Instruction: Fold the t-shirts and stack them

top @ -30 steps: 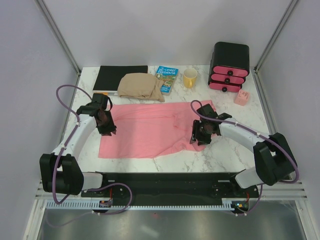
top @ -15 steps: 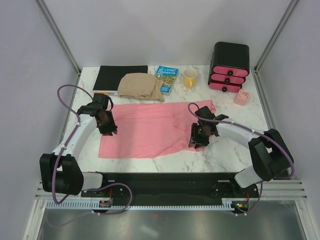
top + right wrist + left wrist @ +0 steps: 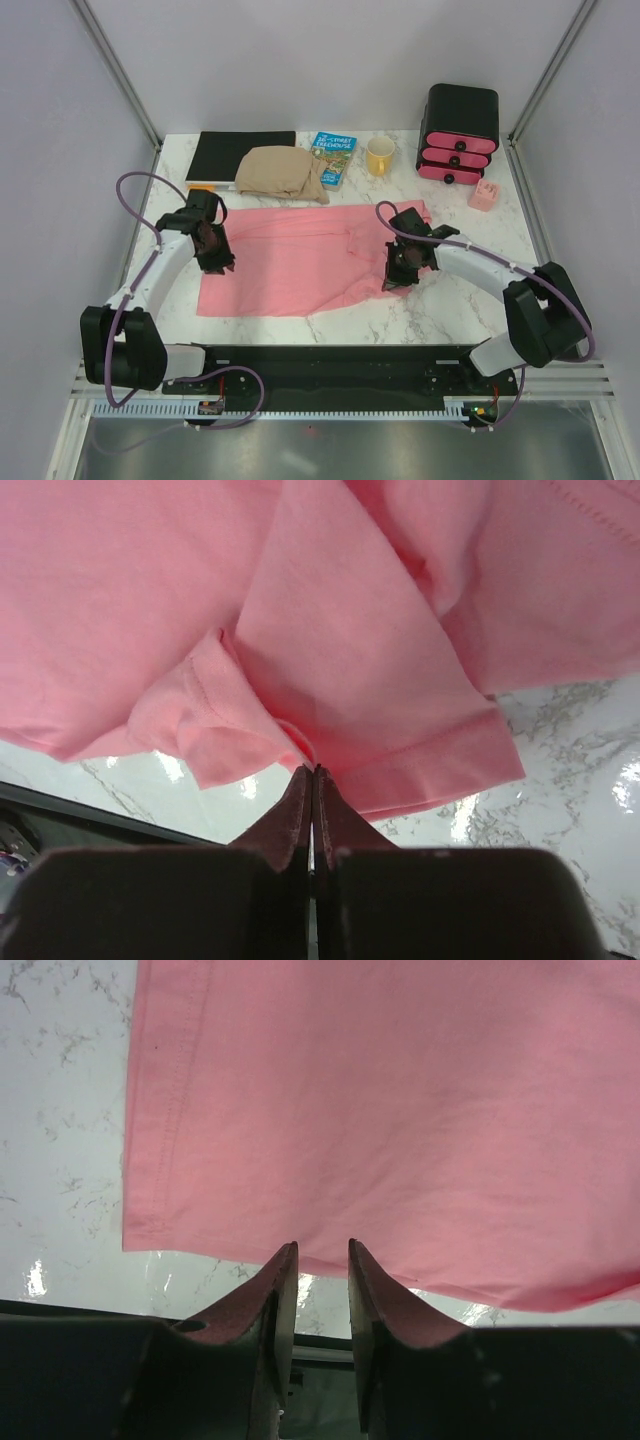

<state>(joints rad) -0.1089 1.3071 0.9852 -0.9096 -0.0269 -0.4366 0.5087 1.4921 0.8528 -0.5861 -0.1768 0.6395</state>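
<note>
Right gripper (image 3: 400,272) first, seen from above: it sits nearer me than the book (image 3: 332,155) and to that book's right. It is down on the sleeve end of the salmon t-shirt (image 3: 290,265), which lies spread flat on the counter (image 3: 450,305) just nearward of the book. Left gripper (image 3: 215,255) hovers nearer than the book and to its left, over the shirt's left edge. A beige bundle (image 3: 283,172) against the book's left side crowds the far edge. I judge the fold should travel up toward the book, not across the shirt. Bare marble shows on the shirt's side away from the book.

From my left wrist, the jaws stand a narrow gap apart with nothing between them. The shirt's edge lies just ahead of the tips, and the stitched hem (image 3: 165,1110) runs to a flat corner. I should bite that edge before any lift.

From my right wrist, the jaws are pressed together on a thin pinch of the bunched sleeve (image 3: 400,710). The bite looks shallow, so I should lift low and slowly.
</note>
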